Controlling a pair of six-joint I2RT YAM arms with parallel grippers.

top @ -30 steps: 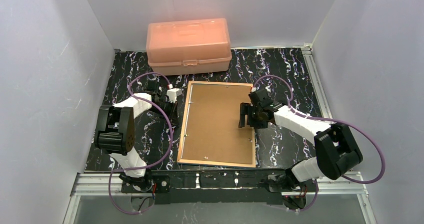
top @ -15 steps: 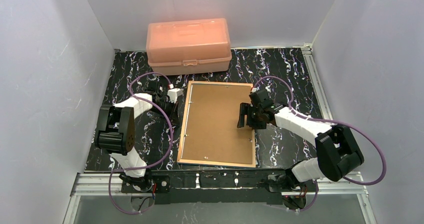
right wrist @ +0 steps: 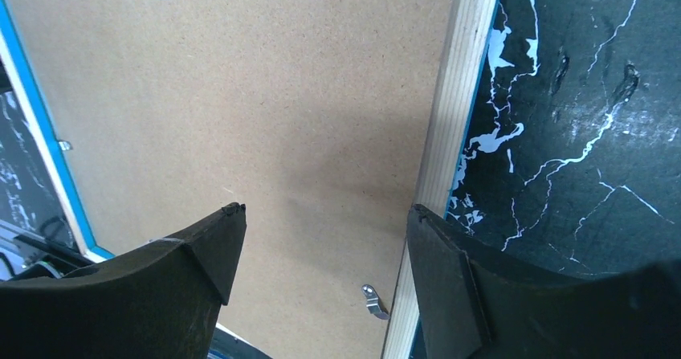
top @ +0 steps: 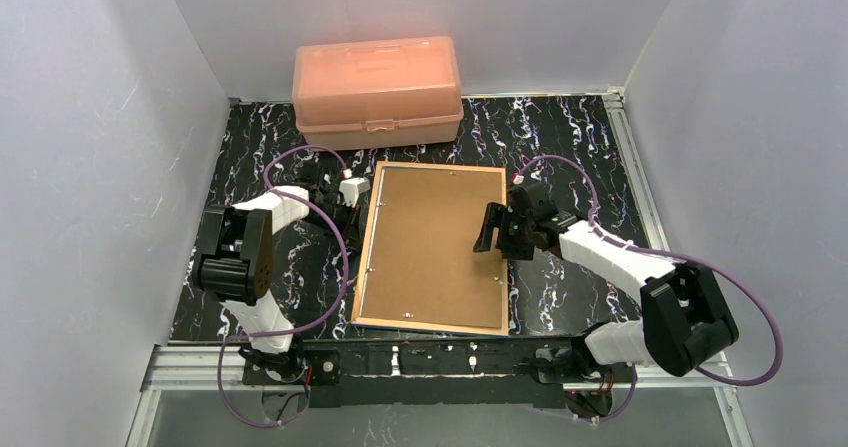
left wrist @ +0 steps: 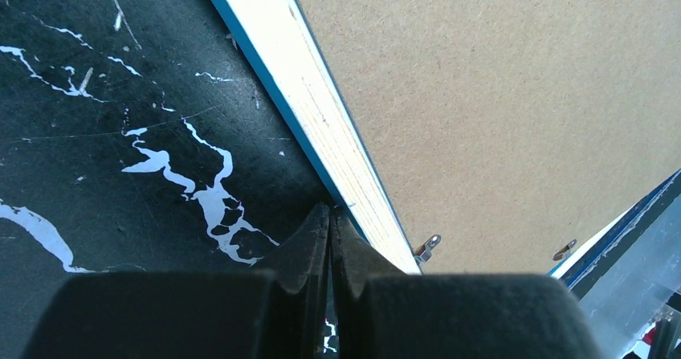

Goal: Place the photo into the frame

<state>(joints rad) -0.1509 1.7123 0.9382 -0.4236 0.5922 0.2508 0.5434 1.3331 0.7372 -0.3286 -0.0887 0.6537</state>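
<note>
- Black left claw (left wrist: pixel 330 218) clenched on nothing, tips right at the frame's (left wrist: pixel 321 130) wooden left edge; it has crept in closer.
- My right claw (right wrist: pixel 325 208) gapes, empty, astride the frame's right edge above the board (right wrist: pixel 241 94); that arm has drawn back slightly.
- Photo unseen; perhaps under the board, so I judge the tabs (right wrist: pixel 369 299) need checking.
- Box (top: pixel 378 92) far behind.

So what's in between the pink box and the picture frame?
Between the box and the frame lies only a narrow strip of bare black marbled table, as the top view shows.
</note>
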